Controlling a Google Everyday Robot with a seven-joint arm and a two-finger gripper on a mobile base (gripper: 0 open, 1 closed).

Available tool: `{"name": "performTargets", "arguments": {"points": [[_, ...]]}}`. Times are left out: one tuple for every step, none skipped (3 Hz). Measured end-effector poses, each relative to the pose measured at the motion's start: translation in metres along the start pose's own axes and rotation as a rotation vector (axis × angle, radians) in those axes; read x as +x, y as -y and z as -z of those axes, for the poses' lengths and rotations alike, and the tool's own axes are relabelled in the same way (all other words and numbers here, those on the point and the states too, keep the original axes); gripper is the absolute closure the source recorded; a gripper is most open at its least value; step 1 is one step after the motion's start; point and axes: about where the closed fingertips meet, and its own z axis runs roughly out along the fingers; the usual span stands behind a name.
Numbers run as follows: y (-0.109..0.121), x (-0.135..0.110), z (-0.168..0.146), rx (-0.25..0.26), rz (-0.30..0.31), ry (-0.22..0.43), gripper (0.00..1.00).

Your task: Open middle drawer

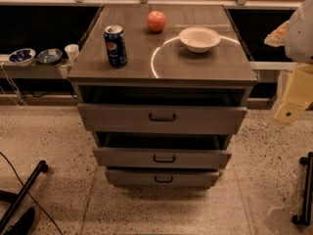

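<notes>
The grey-brown cabinet (161, 65) has three drawers. The middle drawer (122, 158), of medium front height with a small black bar handle (164, 158), stands partly pulled out, with a dark gap above its front. The top drawer (117, 117), which has the tallest front, also stands pulled out. The bottom drawer (127, 178) has the slimmest front and is nearly closed. My gripper (292, 102), a pale yellow and white piece, hangs at the right edge of the view. It is right of the cabinet and above the level of its top and touches nothing.
On the cabinet top stand a blue soda can (115, 45), a red apple (156, 21) and a white bowl (199, 38). A low shelf at left holds two small bowls (22, 56) and a white cup (72, 52). There are black legs (22, 195) at lower left and a black stand (307, 190) at right.
</notes>
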Motion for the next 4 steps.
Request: {"name": "performTargets", "arguments": {"points": [[0.000,0.000,0.000,0.000,0.000,0.000,0.00],[0.003,0.007,-0.014,-0.018,-0.014,-0.023,0.00],[-0.007,0.015,-0.048,-0.012,0.025,-0.041,0.00],[-0.035,0.028,-0.086,0.017,0.076,-0.020,0.00]]}}
